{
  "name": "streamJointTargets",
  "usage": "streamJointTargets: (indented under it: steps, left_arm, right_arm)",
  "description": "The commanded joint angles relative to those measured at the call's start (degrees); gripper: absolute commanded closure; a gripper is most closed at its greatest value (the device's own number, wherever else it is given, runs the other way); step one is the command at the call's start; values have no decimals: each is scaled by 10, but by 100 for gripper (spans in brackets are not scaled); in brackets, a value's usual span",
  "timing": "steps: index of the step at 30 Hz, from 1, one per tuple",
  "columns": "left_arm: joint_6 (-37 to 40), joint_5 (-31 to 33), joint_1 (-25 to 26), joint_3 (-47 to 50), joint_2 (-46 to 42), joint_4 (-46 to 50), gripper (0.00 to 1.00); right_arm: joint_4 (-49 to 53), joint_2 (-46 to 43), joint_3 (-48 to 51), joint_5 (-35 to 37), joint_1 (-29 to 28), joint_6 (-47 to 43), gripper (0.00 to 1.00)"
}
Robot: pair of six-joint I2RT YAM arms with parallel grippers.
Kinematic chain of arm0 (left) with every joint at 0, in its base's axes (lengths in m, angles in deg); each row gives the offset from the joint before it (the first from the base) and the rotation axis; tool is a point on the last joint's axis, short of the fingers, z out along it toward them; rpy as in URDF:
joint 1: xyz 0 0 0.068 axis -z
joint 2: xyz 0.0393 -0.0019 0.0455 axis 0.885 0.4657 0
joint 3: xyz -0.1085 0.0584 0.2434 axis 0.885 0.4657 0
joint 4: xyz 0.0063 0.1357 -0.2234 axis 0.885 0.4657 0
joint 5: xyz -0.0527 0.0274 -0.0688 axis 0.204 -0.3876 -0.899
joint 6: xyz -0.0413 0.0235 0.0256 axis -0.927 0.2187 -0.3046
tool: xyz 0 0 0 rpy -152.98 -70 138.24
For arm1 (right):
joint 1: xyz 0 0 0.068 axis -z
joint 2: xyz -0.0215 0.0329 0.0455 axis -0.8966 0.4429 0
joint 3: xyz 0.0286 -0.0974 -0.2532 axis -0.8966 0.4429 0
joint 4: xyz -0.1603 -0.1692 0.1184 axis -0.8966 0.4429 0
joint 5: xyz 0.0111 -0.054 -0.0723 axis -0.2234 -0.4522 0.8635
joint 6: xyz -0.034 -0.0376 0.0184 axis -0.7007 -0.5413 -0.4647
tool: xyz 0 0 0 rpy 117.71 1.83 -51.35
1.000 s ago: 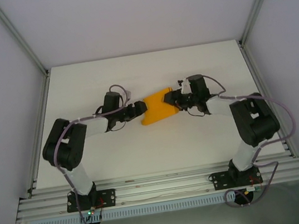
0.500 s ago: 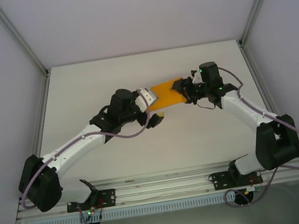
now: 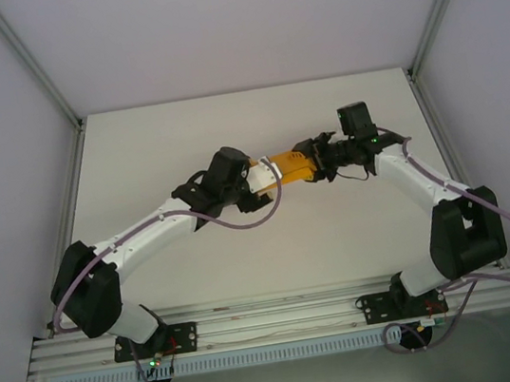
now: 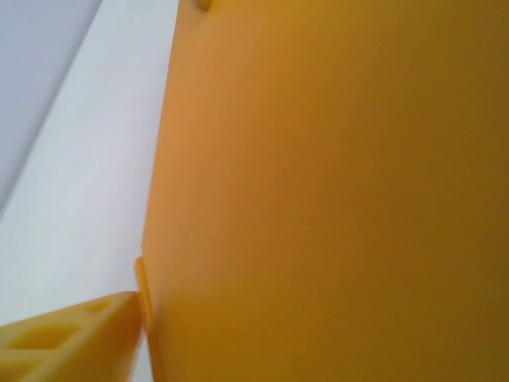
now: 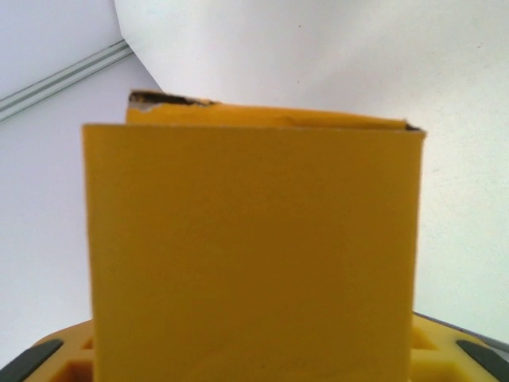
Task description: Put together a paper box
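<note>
Right gripper [image 3: 311, 161] is pinching the paper box [image 3: 290, 167]; can't tell left gripper's [image 3: 270, 176] hold. Align flat before squeezing.

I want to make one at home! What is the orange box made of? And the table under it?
The box looks like thin card or stiff paper. It is matte orange-yellow with flat panels, a sharp folded edge along the top and a slightly ragged corner. The table looks like a smooth, matte white board. Whether that is painted wood, laminate or plastic cannot be told.
</note>
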Motion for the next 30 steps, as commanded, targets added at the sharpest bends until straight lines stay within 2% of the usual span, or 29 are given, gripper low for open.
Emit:
streamJointTargets:
  steps: [1, 4, 8, 11, 13, 15, 18, 20, 22, 24, 27, 30]
  left_arm:
    - [13, 27, 0, -13, -2, -27, 41]
    - [12, 29, 0, -4, -13, -50, 53]
    - [11, 17, 0, 8, -32, -60, 59]
    - [-3, 16, -1, 14, -38, -52, 62]
    - [-19, 13, -1, 17, -38, -34, 62]
    - [-31, -5, -1, 10, -30, 16, 62]
    - [-39, -19, -3, 1, -14, 93, 63]
    - [-41, -27, -3, -7, 1, 145, 63]
    - [-37, -50, -4, -21, 24, 204, 63]
    - [-41, -65, -7, -39, 49, 242, 62]
    - [-47, -87, -18, -70, 94, 283, 62]
    - [-48, -119, -34, -106, 139, 322, 62]
  right_arm:
    - [3, -13, -8, -41, 1, 26, 61]
    - [4, -18, -1, -45, 2, 25, 58]
    - [3, -27, -1, -33, 1, 4, 39]
    - [-18, -46, -2, 33, 6, -61, 25]
    - [-17, -72, 2, 130, 16, -133, 17]
    - [-31, -109, 21, 248, 22, -217, 0]
    - [-62, -173, 63, 441, 27, -377, 0]
    - [-120, -231, 116, 518, 27, -446, 0]
    - [-191, -270, 164, 473, 27, -577, 0]
    - [-116, -269, 139, 369, 27, -687, 0]
    - [0, -236, 89, 256, 20, -762, 0]
    - [10, -209, 85, 205, 5, -807, 0]
